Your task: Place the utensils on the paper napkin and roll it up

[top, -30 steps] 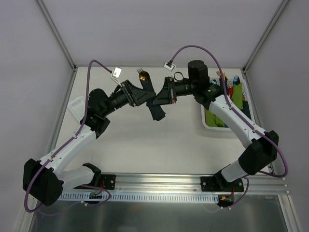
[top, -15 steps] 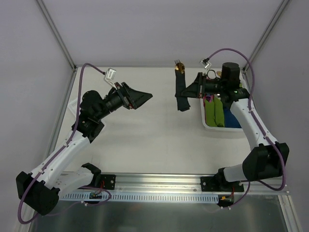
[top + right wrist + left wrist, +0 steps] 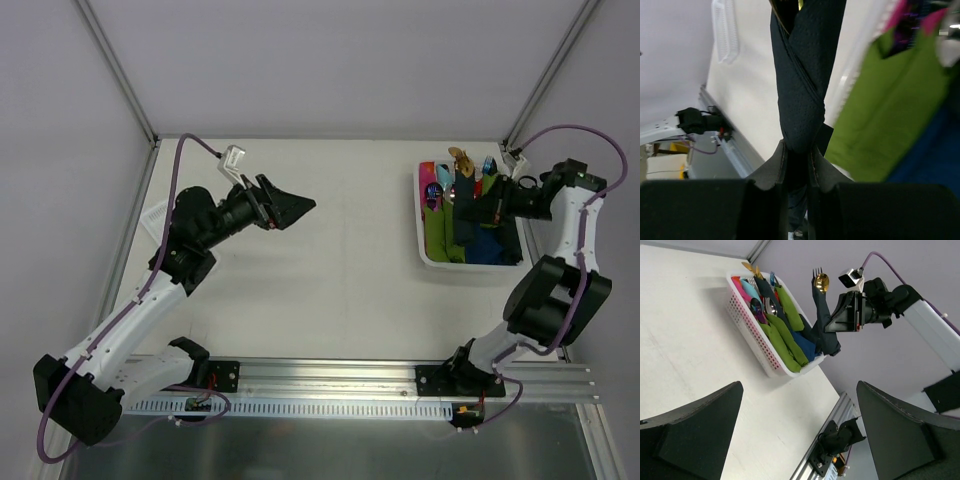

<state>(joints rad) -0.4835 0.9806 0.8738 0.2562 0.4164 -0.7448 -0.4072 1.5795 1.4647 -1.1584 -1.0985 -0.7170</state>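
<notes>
White tabletop (image 3: 330, 260): rolling judged done, drop-off left. Right gripper (image 3: 797, 155) clamps rolled black paper napkin (image 3: 802, 90), gold spoon (image 3: 821, 282) and slim fork (image 3: 816, 273) protruding, above white basket (image 3: 752, 337), 2 o'clock. Left gripper (image 3: 295, 210) spread, empty.

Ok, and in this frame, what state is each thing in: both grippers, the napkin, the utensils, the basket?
left gripper: open, empty, above the table.
right gripper: shut on the paper napkin.
paper napkin: rolled up, held by its lower half over the basket.
utensils: wrapped in the roll, spoon bowl and fork tines poking out the top.
basket: holding green, pink and blue rolls.
</notes>
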